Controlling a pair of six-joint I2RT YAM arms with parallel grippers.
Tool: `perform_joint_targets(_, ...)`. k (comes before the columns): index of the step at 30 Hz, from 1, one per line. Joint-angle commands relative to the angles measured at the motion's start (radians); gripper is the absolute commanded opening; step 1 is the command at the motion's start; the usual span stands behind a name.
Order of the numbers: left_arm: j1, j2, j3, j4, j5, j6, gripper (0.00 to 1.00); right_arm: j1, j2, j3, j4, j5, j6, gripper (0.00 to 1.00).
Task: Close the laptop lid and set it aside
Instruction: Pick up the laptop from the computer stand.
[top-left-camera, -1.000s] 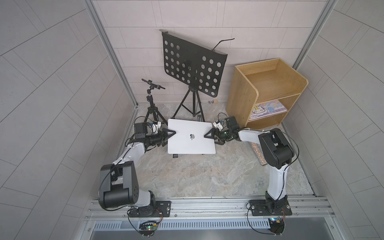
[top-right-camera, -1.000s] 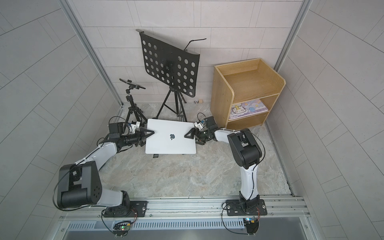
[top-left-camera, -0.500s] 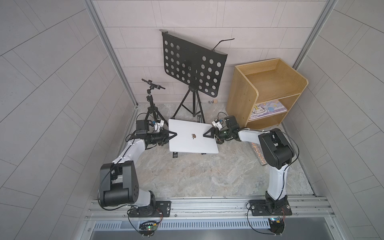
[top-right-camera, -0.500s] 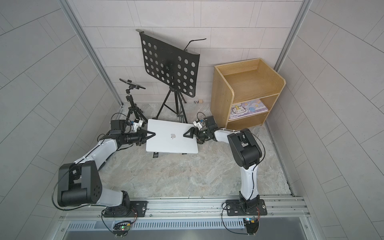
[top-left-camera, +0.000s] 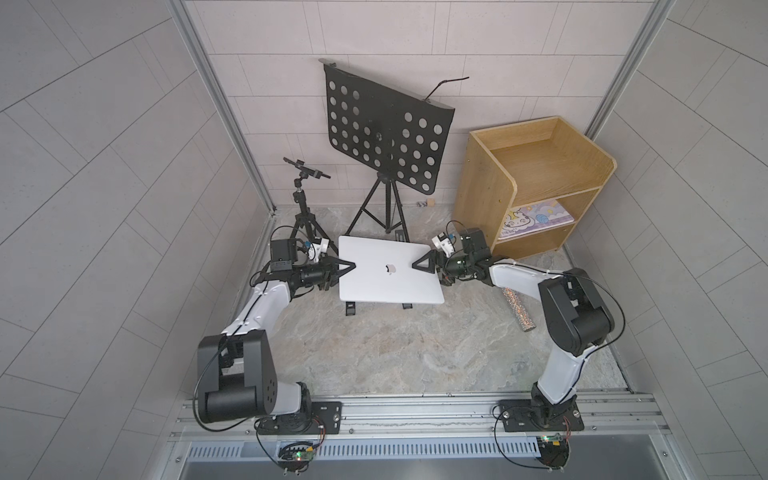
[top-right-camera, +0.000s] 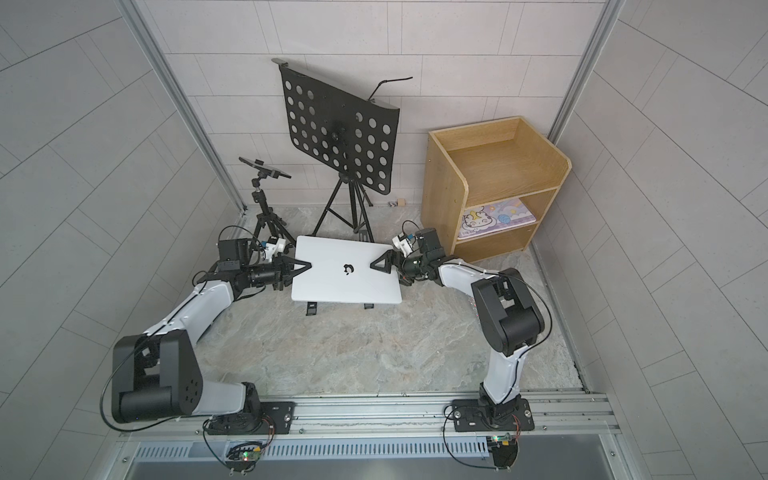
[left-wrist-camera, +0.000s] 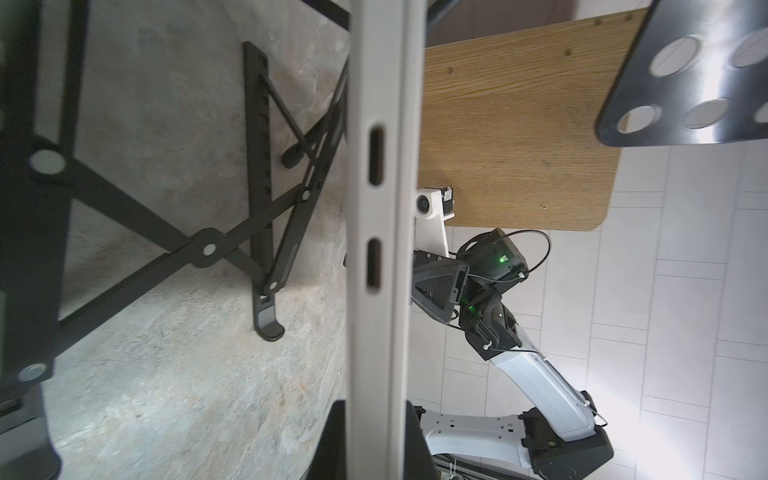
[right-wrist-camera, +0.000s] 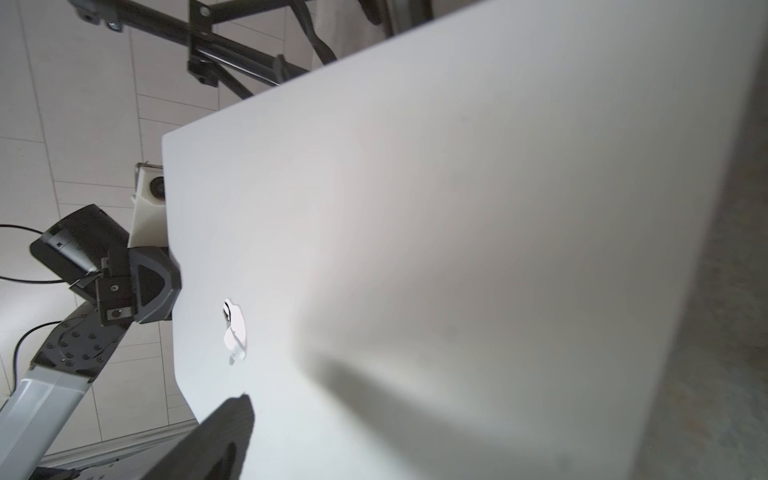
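**A:** Where do we find the laptop (top-left-camera: 386, 289)?

**B:** We find it over the middle of the floor (top-left-camera: 395, 357), with the lid (top-right-camera: 332, 284) shut flat and the logo (top-left-camera: 390, 269) facing up. It is held above the black stand (top-left-camera: 350, 308), whose feet show under its near edge. The shelf (top-left-camera: 540, 174) stands well apart, on the right arm's side.

**A:** How do we read the left gripper (top-left-camera: 349, 265)?

**B:** We read it as pinching the laptop's left edge. One finger lies on the lid, and in the left wrist view the edge runs between the fingers.

**A:** And the right gripper (top-left-camera: 417, 264)?

**B:** We see it spread astride the right edge. In the right wrist view its upper finger (right-wrist-camera: 216, 440) stands clear of the lid, its shadow falling apart from it.
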Motion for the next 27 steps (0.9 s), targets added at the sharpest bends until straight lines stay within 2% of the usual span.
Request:
perform_joint_targets(1,-0.003,-0.065,0.004,0.161,0.09,-0.107,0.0,-0.011,-0.118,-0.027,-0.019,-0.007,-0.013,1.0)
perform_joint_targets(8,-0.017,-0.137,-0.021,0.206,0.121,-0.15,0.0,-0.038,-0.341,-0.122,-0.136,0.073,-0.055,1.0)
perform_joint_targets(11,-0.029,-0.169,-0.065,0.322,0.16,-0.221,0.0,-0.088,-0.484,-0.197,-0.154,0.097,-0.044,1.0)
perform_joint_targets(16,-0.067,-0.225,-0.138,0.558,0.191,-0.384,0.0,-0.179,-0.712,-0.276,-0.232,0.097,-0.026,1.0)
perform_joint_targets(21,-0.092,-0.237,-0.179,0.852,0.177,-0.638,0.0,-0.185,-0.866,-0.264,-0.391,0.1,-0.034,1.0)
perform_joint_targets(24,-0.106,-0.221,-0.177,1.058,0.147,-0.807,0.0,-0.194,-0.977,-0.222,-0.497,0.164,-0.037,1.0)
perform_joint_targets(27,-0.13,-0.206,-0.159,1.19,0.118,-0.917,0.0,-0.221,-1.051,-0.151,-0.613,0.227,-0.025,1.0)
